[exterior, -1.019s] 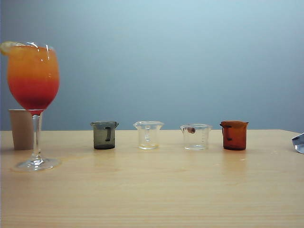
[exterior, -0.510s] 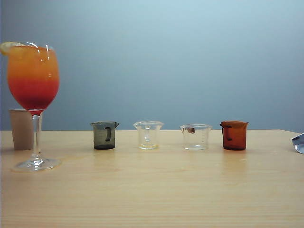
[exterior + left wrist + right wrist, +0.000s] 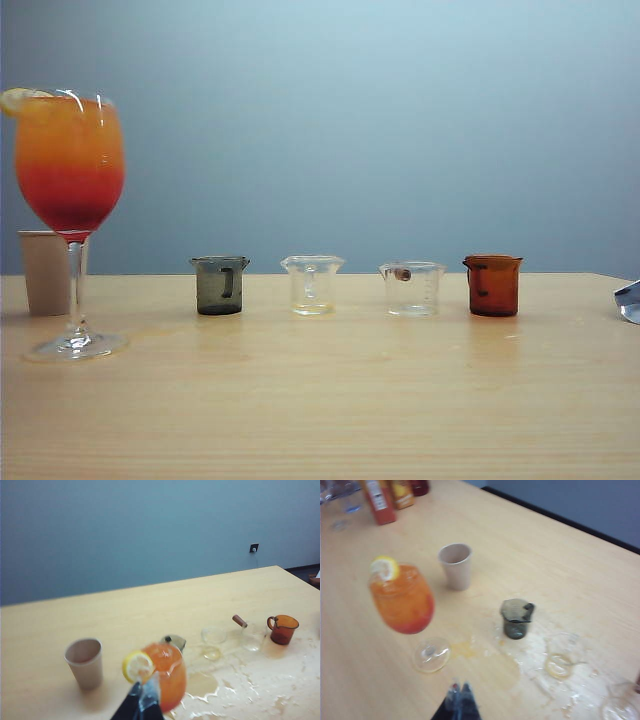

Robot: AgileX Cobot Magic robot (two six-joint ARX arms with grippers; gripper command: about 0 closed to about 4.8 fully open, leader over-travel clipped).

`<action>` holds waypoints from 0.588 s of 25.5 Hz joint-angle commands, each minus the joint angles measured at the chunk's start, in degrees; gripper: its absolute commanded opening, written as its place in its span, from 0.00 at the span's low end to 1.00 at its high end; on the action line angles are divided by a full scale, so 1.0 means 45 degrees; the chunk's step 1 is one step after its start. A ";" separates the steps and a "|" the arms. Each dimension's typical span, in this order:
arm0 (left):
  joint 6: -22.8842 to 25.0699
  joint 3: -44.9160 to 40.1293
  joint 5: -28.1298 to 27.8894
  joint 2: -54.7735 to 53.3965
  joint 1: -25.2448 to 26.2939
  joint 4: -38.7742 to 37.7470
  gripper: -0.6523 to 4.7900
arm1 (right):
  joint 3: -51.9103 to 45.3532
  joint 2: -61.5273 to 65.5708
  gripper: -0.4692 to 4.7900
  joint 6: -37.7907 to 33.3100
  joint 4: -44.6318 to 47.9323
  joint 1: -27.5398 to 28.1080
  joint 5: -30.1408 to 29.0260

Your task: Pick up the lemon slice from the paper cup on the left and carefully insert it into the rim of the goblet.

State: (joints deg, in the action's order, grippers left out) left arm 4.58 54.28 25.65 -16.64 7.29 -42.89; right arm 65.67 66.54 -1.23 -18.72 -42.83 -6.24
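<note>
Task status: we judge the main step done. The lemon slice [image 3: 137,666] sits wedged on the rim of the goblet [image 3: 402,600]; it also shows at the rim on the left of the exterior view.
Lemon slice position: upright on the rim, on the side facing the paper cup [image 3: 85,662]; part of it hangs outside the bowl.
Paper cup: stands on the bench [image 3: 350,400] just beside the goblet; we see no slice inside it in either wrist view.
Goblet: upright, foot flat on the bench, orange-over-red drink in the bowl.
Left gripper [image 3: 142,705]: above and near the goblet, fingertips nearly together, most likely with something thin between them; not touching the slice.
Right gripper [image 3: 460,692]: over the bench near the goblet's foot; tips appear together and empty.
Remaining work: we judge that only pulling both arms clear is left, if anything.
Spill: wet patches lie on the bench around the grey beaker [image 3: 516,617], the clear beakers and the amber beaker [image 3: 283,628].
Labels and writing: bottles [image 3: 380,500] at the far edge of the right wrist view carry labels, too blurred to read. The clear beakers show scale marks in the exterior view; no figures legible.
</note>
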 commanded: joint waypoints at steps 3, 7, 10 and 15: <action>-0.1307 -0.1127 -0.0772 0.0767 -0.0005 0.0447 0.11 | -0.2142 -0.1841 0.08 -0.0277 0.0865 0.0607 0.0894; -0.2773 -0.2939 -0.2001 0.1875 -0.0005 0.1724 0.11 | -0.3619 -0.3104 0.08 -0.0942 0.0884 0.1273 0.1141; -0.3444 -0.3944 -0.2463 0.2293 -0.0005 0.2123 0.11 | -0.4478 -0.3808 0.08 -0.1015 0.1103 0.1783 0.1146; -0.4779 -0.5591 -0.3575 0.2599 -0.0005 0.2822 0.11 | -0.5736 -0.4770 0.08 -0.1316 0.1661 0.2540 0.1122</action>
State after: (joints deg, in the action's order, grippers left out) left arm -14.61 30.33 11.77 -4.93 7.29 -32.47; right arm 40.77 46.06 -5.93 -13.26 -32.05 -1.23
